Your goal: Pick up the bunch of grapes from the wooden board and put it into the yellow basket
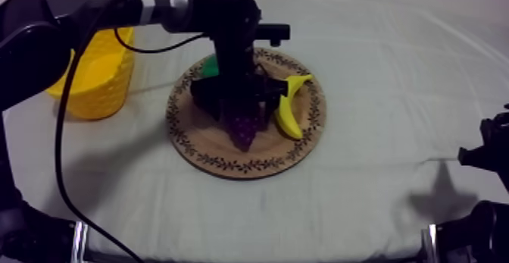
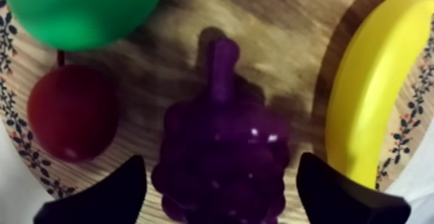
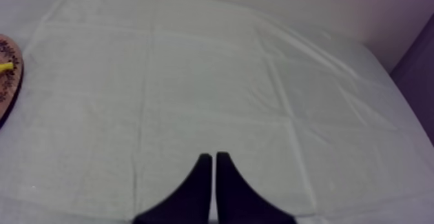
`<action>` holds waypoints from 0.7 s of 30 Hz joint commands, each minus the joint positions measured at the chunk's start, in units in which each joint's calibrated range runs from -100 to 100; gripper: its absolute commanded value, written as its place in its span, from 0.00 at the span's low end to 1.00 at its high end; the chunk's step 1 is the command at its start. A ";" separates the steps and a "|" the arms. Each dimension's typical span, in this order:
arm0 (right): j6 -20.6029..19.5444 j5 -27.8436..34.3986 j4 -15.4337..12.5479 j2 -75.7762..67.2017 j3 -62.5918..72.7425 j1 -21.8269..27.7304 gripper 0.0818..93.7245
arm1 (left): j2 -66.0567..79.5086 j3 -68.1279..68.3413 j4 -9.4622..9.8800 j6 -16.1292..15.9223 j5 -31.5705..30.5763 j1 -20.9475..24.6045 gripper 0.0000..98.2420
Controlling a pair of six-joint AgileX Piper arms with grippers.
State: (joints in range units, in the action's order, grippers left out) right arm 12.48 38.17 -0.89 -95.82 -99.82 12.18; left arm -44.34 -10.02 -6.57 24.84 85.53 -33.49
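Left gripper (image 2: pixel 219 197) spread wide, one black finger on either side of the bunch of grapes (image 2: pixel 223 162), nothing pinched yet. Grapes lying flat near the middle of the wooden board (image 2: pixel 284 39), stem toward the pear (image 2: pixel 84 10). Risks, as judged: finger on the banana (image 2: pixel 371 84) side close beside it, so likely to nudge or trap it on closing. Small red fruit (image 2: pixel 72 110) just off the other finger, round, apt to roll toward the board's rim if clipped. Smooth lumpy plastic, so a possible slip or twist out of the pinch if closed on the narrow tip rather than the wide body. Then a carry to the yellow basket (image 1: pixel 95 76) near the table's left edge, well apart from the board, so a drop onto the cloth possible with a weak grip. From the left wrist view: finger gaps, stem direction, red fruit's closeness. From the top view: basket position, board near the table's middle, left arm over the board's centre. From the right wrist view: right gripper (image 3: pixel 214 168) pressed together into a wedge over the cloth, well apart from the board's rim.
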 commanded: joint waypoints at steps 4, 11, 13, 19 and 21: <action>0.00 -0.03 -0.01 -0.02 0.05 0.00 0.00 | -0.33 -0.14 0.01 -0.27 0.37 0.05 0.64; 0.00 -0.03 -0.01 -0.02 0.05 0.00 0.00 | 0.57 -0.80 0.41 -1.40 -0.43 -0.08 0.48; 0.00 -0.03 -0.01 -0.02 0.05 0.00 0.00 | 1.37 -1.14 0.58 -1.84 -0.51 -0.17 0.47; 0.00 -0.03 -0.01 -0.02 0.05 0.00 0.00 | 6.49 -1.82 0.92 -3.19 0.49 -0.27 0.48; 0.00 -0.03 -0.01 -0.02 0.05 0.00 0.00 | 9.05 -1.91 1.02 -3.45 1.31 -0.27 0.48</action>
State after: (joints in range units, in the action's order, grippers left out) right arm 12.49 38.17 -0.89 -95.82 -99.82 12.18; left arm -37.43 -11.89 -5.57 21.48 86.48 -33.73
